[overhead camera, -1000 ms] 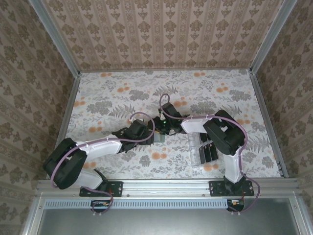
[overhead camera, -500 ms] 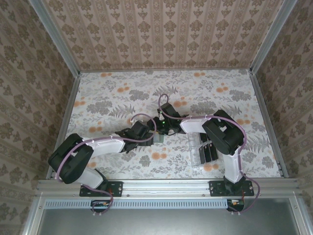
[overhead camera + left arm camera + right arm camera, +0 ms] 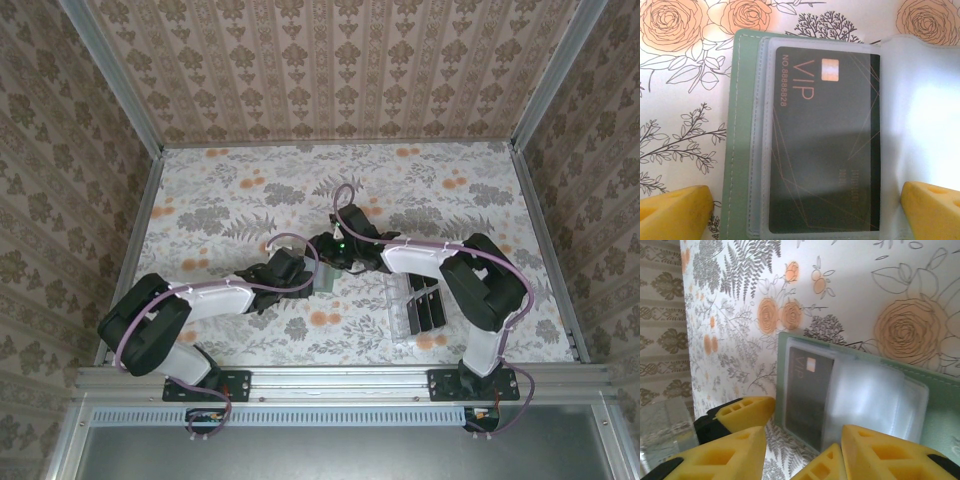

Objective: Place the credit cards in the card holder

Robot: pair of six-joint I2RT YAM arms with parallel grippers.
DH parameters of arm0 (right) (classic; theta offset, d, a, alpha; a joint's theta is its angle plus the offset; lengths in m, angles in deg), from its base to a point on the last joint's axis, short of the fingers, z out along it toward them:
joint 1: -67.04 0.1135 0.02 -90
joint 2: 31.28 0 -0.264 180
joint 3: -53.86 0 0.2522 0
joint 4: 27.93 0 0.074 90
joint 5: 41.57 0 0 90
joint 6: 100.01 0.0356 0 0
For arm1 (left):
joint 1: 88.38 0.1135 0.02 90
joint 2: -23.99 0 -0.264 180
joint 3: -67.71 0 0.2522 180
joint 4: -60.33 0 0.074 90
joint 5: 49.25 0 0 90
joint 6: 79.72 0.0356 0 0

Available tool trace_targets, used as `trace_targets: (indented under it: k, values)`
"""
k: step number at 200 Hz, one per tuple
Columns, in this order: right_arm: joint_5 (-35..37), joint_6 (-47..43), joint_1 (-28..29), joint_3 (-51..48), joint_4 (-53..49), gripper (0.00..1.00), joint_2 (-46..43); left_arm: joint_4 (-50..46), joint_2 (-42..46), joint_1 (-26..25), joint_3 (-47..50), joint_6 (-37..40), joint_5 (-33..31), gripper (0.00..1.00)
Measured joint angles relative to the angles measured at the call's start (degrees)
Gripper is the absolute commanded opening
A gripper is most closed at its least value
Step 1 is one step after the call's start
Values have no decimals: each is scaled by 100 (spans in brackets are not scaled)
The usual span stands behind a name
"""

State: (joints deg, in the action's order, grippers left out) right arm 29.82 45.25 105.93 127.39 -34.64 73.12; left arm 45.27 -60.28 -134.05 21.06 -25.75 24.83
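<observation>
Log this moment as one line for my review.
left jaws: open over card holder | right jaws: apart, empty | credit card: one sleeved inside | card holder: open on table

We see a white tabletop (image 3: 220,200) printed with orange roses and grey ferns, boxed in by beige-and-brown damask wallpaper (image 3: 340,70). The card holder (image 3: 742,125) is sage green with pale stitching along its edge, and its inner sleeves (image 3: 925,110) are a milky, frosted clear. Under one sleeve the credit card (image 3: 825,150) is black, lettered "VIP" in copper, with a small gold chip (image 3: 829,69) and fine copper lines across its face. We note yellow fingers (image 3: 670,212) on the left gripper (image 3: 800,215) and on the right gripper (image 3: 800,460) alike. The arms (image 3: 215,298) are white and black, looped with lilac cable (image 3: 284,238). More black cards (image 3: 432,310) sit in the clear rack (image 3: 400,310).
</observation>
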Motion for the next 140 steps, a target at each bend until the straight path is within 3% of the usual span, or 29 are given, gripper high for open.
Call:
trace_targets:
  k: [140]
  values:
    - [63, -2, 0, -98, -55, 45, 472, 50, 33, 2, 39, 0, 0, 100]
